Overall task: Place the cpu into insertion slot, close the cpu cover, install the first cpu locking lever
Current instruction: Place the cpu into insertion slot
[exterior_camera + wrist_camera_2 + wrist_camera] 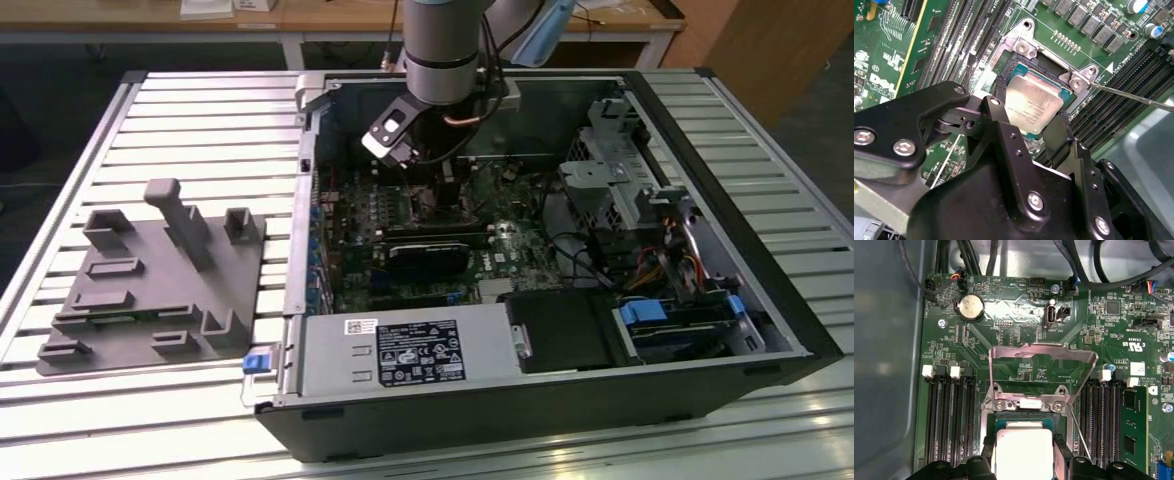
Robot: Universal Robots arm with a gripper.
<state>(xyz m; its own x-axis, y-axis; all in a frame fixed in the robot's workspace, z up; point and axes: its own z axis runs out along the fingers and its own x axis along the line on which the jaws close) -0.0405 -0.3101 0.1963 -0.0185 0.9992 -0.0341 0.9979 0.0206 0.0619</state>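
**A:** Start at nine o'clock in the exterior view. What is there?

**B:** A grey fixture plate point(147, 280) lies on the slatted table point(200, 110), just beside the open computer case point(534, 430). The arm point(441, 50) stands at twelve o'clock. Its wrist is down inside the case, at about eleven o'clock from the case's middle.

**A:** Where is the cpu?

**B:** In the second wrist view the cpu point(1036, 102) sits between the jaws of the gripper point(1030, 109), directly over the insertion slot point(1050, 65). The jaws are narrowed to the chip's width, with one black finger against each of two opposite edges. I judge they have it pinched. I cannot tell whether it is fully seated.

**A:** How will it handle?

**B:** Light and stiff, I think: a thin plate that will not bend. The metal face looks smooth and so slippery. The edges are the place to hold it, as here, keeping it level. The fragile parts are probably its underside and the slot's contacts, and a tilt or sideways push could harm them.

**A:** And its looks?

**B:** It is a small flat square with a pale silvery-beige face, faint print and a greenish edge. In the first wrist view the cpu cover point(1044, 348), a silvery frame with a cut-out centre, stands tilted up and open beyond the chip. A thin locking lever point(1080, 437) runs beside the slot, and it looks unlatched.
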